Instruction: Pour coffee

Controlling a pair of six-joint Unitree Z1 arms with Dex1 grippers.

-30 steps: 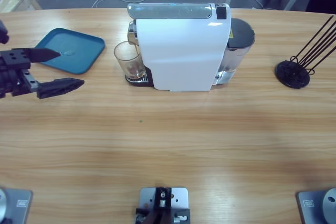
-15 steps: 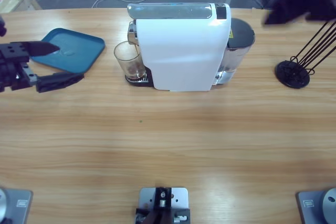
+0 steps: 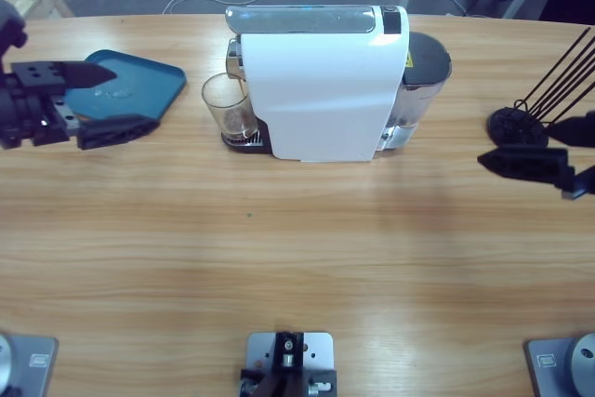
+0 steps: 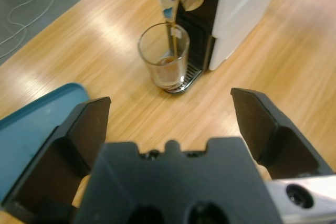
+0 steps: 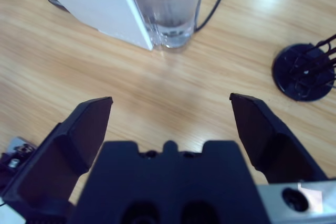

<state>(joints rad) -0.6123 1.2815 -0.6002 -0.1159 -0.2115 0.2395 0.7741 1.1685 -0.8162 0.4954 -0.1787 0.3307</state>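
Right gripper (image 3: 539, 151) newly enters at 3 o'clock, jaws apart, empty; left gripper (image 3: 98, 99) apart, shifts toward 12. Coffee (image 4: 169, 62) streams into glass tumbler (image 3: 228, 107); brewing likely unfinished.

A long wooden bench (image 3: 307, 248) carries a white coffee machine (image 3: 325, 90) near its far middle, a blue tray (image 3: 139, 90) well to the machine's left, and a black wire stand (image 3: 518, 127) off to its right.
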